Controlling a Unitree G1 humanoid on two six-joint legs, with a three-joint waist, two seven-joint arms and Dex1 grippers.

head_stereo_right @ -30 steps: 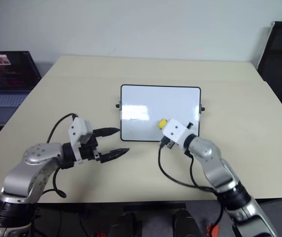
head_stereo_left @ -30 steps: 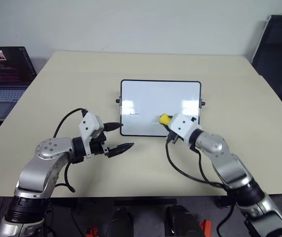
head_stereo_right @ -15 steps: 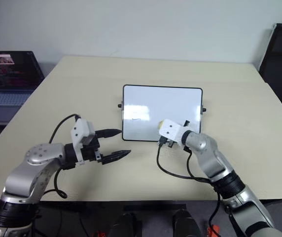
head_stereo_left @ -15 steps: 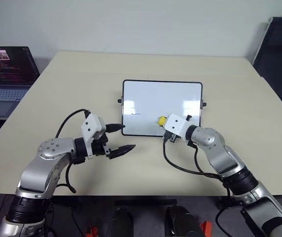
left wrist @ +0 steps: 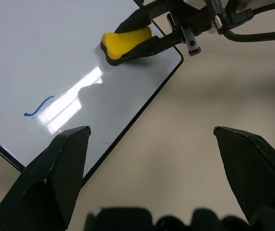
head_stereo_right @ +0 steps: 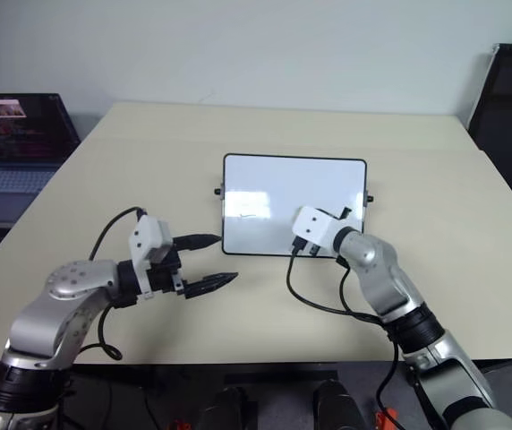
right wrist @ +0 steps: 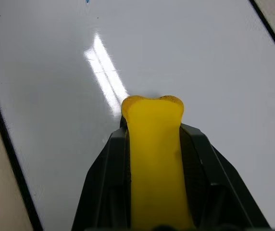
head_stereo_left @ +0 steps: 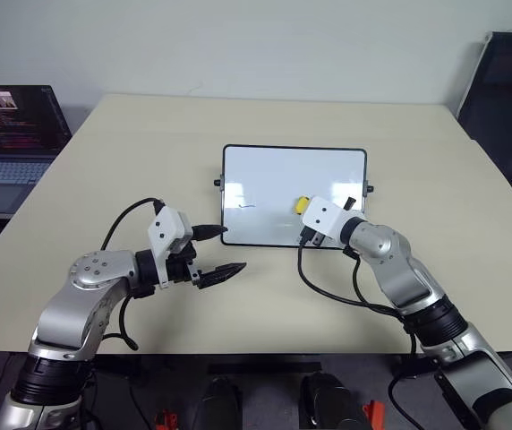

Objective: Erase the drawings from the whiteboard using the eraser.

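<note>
The whiteboard (head_stereo_left: 274, 179) lies flat in the middle of the table. One of the drawings, a short blue dash (head_stereo_left: 248, 206), shows on its left part and again in the left wrist view (left wrist: 38, 107). My right gripper (head_stereo_left: 304, 210) is shut on the yellow eraser (head_stereo_left: 301, 205) over the board's lower right area. The eraser's dark underside (left wrist: 126, 42) seems to press on the white surface. In the right wrist view the eraser (right wrist: 154, 144) sticks out between the black fingers (right wrist: 106, 168). My left gripper (head_stereo_left: 232, 248) hangs open just off the board's near left corner, holding nothing.
An open laptop (head_stereo_left: 10, 134) stands at the table's far left edge. A black chair (head_stereo_left: 507, 98) is at the far right. The beige table (head_stereo_left: 104, 179) has bare room all around the board.
My right wrist has turned a little, and the eraser now sits slightly farther in from the board's near edge. The left arm has kept still. The blue dash is unchanged.
</note>
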